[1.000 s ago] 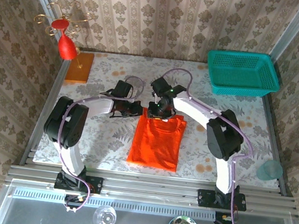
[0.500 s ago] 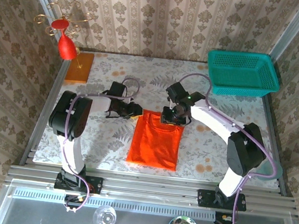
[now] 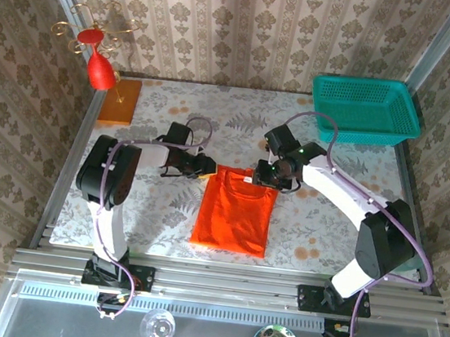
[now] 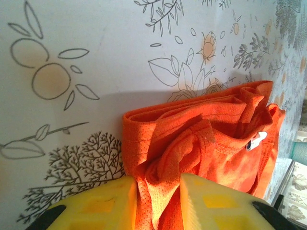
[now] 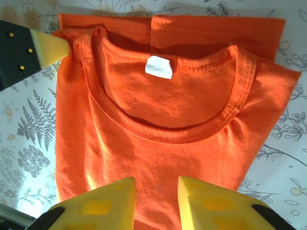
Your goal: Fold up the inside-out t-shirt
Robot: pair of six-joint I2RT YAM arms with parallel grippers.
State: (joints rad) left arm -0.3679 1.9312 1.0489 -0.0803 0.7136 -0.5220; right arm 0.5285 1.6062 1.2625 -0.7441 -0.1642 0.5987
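Claw positions decide this fold: the left claw (image 4: 158,184) sits at the shoulder corner left of the collar (image 5: 163,136), fingers parted with bunched cloth in the gap; whether it grips I cannot tell. The right claw (image 5: 156,188) hovers spread and empty over the shoulder corner right of the collar. The inside-out t-shirt (image 3: 234,215) lies on the surface (image 4: 72,43) as a narrow rectangle. Pinching both corners beside the collar evenly should keep the fold square.
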